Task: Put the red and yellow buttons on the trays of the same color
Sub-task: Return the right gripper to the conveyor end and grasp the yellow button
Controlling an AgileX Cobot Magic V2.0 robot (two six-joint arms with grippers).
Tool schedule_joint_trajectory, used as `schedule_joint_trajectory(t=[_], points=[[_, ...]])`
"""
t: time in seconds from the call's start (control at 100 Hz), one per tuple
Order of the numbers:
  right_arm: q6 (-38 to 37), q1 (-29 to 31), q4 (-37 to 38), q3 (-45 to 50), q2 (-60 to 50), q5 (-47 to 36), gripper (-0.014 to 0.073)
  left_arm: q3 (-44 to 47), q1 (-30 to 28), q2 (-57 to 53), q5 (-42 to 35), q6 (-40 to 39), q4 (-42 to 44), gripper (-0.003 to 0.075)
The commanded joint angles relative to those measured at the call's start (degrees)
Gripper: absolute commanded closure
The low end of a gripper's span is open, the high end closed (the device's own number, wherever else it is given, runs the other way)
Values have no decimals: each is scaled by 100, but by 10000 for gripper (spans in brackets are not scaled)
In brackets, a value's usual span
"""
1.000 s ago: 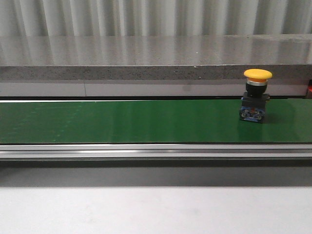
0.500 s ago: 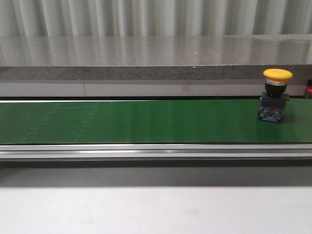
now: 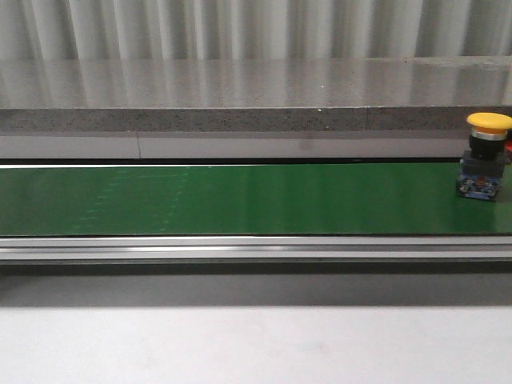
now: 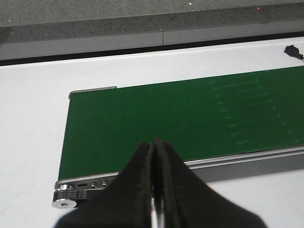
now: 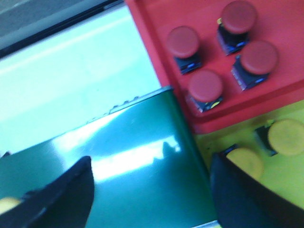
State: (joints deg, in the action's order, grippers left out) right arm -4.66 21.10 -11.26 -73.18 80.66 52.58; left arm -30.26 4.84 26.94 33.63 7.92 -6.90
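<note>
1. Since a second ago, the yellow button has ridden the belt steadily rightward, from right of centre to the very right edge of the front view, upright on its blue base.
2. That drift suggests the belt is running and is carrying the button toward the end where the trays sit, so the pick will probably have to be timed as it arrives.
3. At that end, the right wrist view shows the red tray holding four red buttons and the yellow tray beside it holding two yellow ones; both trays lie just past the belt's end.
4. Over that belt end hangs the right gripper, its fingers spread wide and holding nothing; a yellow blur at the frame's corner may be the arriving button, though I cannot tell.
5. At the belt's other end the left gripper has its fingers pressed together, empty, with bare belt ahead of it.
6. My judgement: the right arm takes this one, and it goes on the yellow tray.
</note>
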Motion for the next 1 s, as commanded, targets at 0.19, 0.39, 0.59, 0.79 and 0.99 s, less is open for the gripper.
schedule_joint_trajectory(t=[0.19, 0.39, 0.59, 0.79, 0.99], points=[[78, -854, -37, -84, -372, 615, 73, -144, 53, 23, -399, -46, -80, 740], [200, -1431, -37, -89, -195, 757, 73, -144, 53, 23, -399, -46, -80, 740], [253, -1493, -44, -125, 338, 710, 73, -144, 53, 23, -399, -46, -80, 740], [377, -1493, -44, -131, 833, 276, 75, -144, 53, 23, -399, -46, -80, 740], [375, -1493, -33, -131, 1015, 6, 327, -144, 53, 23, -399, -46, -80, 740]])
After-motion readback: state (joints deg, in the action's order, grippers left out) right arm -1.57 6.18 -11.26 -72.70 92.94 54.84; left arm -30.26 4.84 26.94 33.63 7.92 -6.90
